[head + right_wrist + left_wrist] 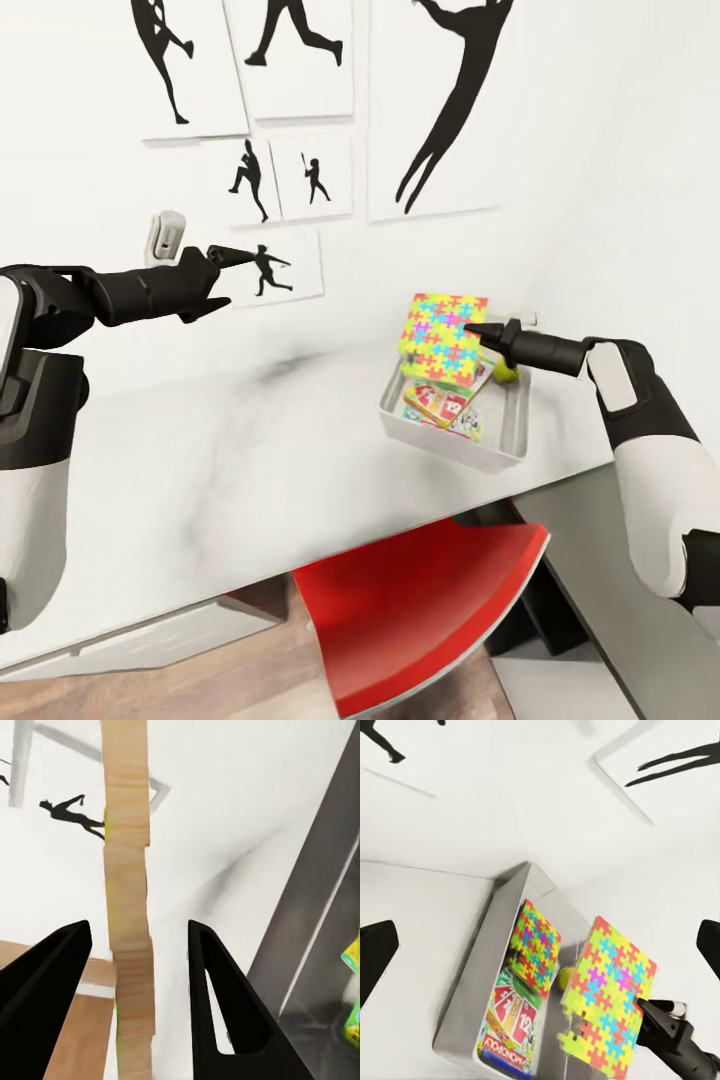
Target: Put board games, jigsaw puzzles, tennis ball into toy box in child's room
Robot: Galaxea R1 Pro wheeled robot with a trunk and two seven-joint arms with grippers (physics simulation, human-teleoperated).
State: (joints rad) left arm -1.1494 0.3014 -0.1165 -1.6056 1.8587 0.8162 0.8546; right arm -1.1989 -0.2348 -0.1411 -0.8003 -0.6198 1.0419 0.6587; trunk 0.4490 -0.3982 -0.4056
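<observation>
Right pincer (470, 328) holds jigsaw puzzle (443, 340) edge-on over toy box (500, 452)
Risk: thin grip, box could twist and land outside; left pincer (232, 255) idle, its opening unclear

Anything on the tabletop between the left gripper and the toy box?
In the head view, the table is bare from below the left gripper across to the toy box. The left wrist view also shows bare tabletop beside the box.

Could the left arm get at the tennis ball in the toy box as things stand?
Probably not. The tennis ball sits at the far end of the toy box, behind the jigsaw puzzle the right gripper holds there; the left gripper hovers far away.
</observation>
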